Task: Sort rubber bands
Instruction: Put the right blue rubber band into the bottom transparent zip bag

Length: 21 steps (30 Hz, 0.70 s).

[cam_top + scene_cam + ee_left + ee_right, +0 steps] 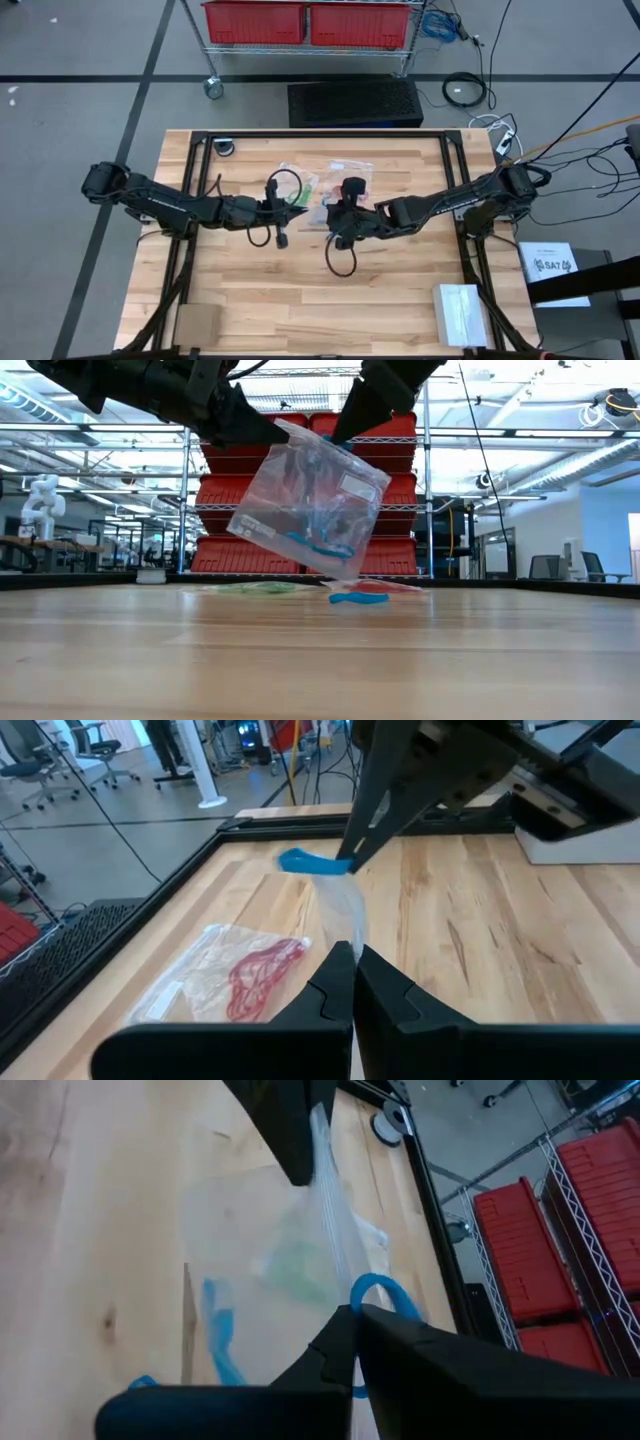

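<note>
Red bins (pixel 308 22) fill a wire shelf behind the wooden table (pixel 400 290); a white box (pixel 460 313) lies on it.

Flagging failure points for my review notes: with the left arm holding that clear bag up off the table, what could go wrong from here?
1. The bag hangs tilted between the left gripper and right gripper, the right holding a blue band at its opening, the left pinching only its top edge; a slip could drop it.
2. The blue bands inside could spill if it tips further.
3. A blue band on the table could be missed.
</note>
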Each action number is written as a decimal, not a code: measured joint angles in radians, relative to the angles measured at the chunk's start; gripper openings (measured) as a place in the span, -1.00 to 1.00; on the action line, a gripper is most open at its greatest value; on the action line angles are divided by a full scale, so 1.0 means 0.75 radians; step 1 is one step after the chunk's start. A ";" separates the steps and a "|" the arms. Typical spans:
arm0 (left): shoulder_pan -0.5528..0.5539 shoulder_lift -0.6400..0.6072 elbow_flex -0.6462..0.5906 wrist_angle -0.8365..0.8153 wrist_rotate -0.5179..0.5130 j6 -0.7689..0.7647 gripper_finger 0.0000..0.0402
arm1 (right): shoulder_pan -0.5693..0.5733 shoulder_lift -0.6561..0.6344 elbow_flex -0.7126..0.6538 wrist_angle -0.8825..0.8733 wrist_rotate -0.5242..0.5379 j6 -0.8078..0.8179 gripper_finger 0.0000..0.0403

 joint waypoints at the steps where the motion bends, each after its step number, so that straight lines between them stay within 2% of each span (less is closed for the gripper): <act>1: -0.001 0.000 0.000 -0.004 0.000 0.000 -1.00 | 0.001 -0.002 0.000 0.001 0.000 -0.002 -1.00; 21: -0.001 0.000 0.000 -0.006 0.000 -0.001 -1.00 | 0.002 -0.009 0.012 0.012 0.003 -0.056 -1.00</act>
